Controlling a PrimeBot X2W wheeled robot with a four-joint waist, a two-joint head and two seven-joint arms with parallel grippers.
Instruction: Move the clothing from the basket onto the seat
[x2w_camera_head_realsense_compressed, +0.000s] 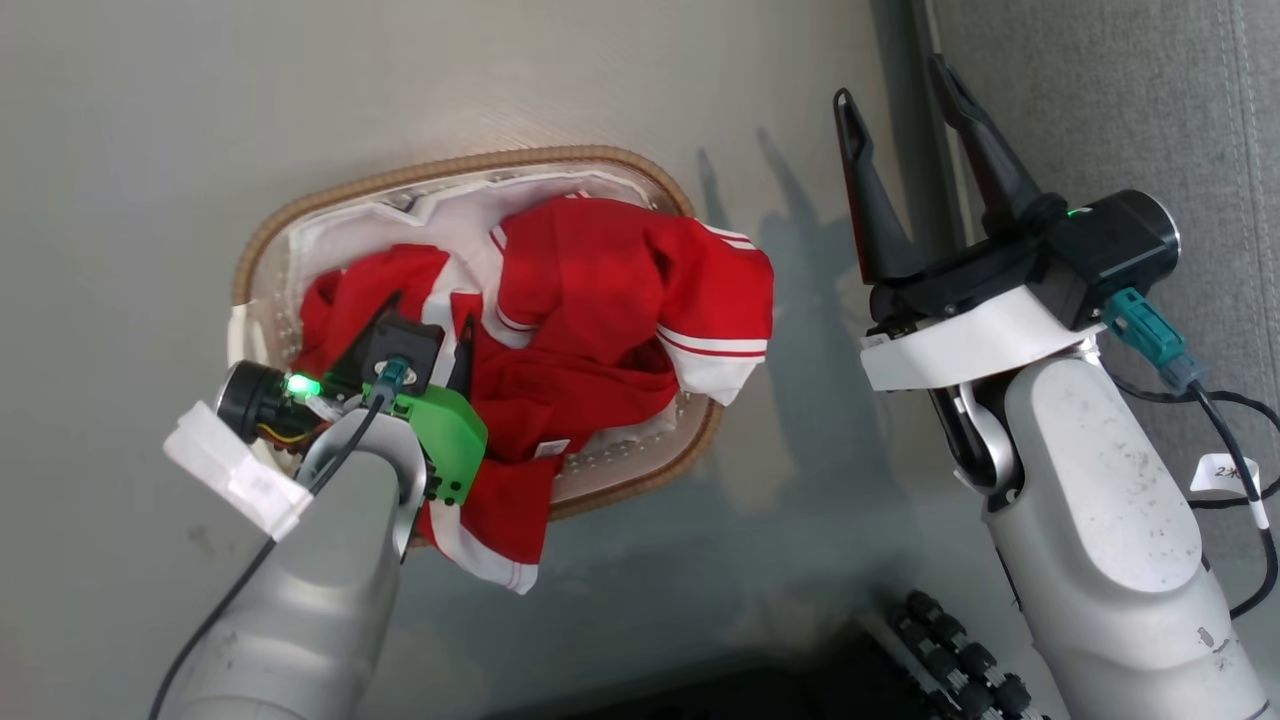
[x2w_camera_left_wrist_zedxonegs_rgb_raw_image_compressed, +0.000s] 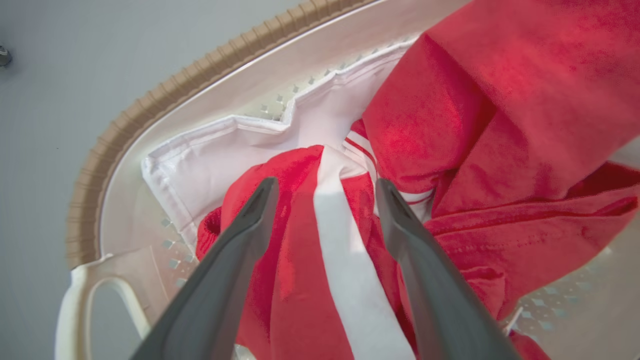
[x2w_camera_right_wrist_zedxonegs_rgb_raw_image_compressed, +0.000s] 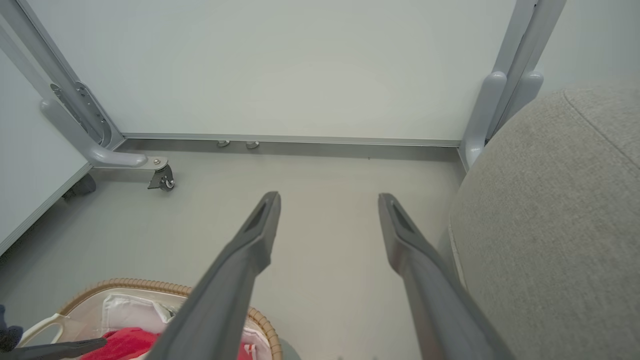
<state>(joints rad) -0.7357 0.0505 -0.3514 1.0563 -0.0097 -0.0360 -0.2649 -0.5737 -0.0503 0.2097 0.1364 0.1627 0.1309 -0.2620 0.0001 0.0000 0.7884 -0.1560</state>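
A white laundry basket (x2w_camera_head_realsense_compressed: 450, 165) with a brown woven rim sits on the grey floor (x2w_camera_head_realsense_compressed: 120, 150). The clothing (x2w_camera_head_realsense_compressed: 590, 290), red with white stripes, is still heaped inside it. One piece spills over the rim nearest the robot and another hangs over the side facing the seat (x2w_camera_head_realsense_compressed: 1100, 90).

The left arm's fingers (x2w_camera_left_wrist_zedxonegs_rgb_raw_image_compressed: 235, 240) stand wide apart and empty. They point down into the pile and straddle a fold with a white stripe. The right arm's fingers (x2w_camera_head_realsense_compressed: 870, 190), also spread and empty, hang over bare floor between basket and seat.

The garments lie tangled, so one pinch might drag both, or catch only a loose fold that slips free. The white liner (x2w_camera_left_wrist_zedxonegs_rgb_raw_image_compressed: 225, 155) lies just behind that fold. Closing too deep could grab it and pull the basket along. Fabric draped over the rim might snag there.

A small white cable tag (x2w_camera_head_realsense_compressed: 1225, 470) by the right arm begins "2X", and the rest is cut off. A tiny white label (x2w_camera_head_realsense_compressed: 551, 447) on the clothing is too small to read.
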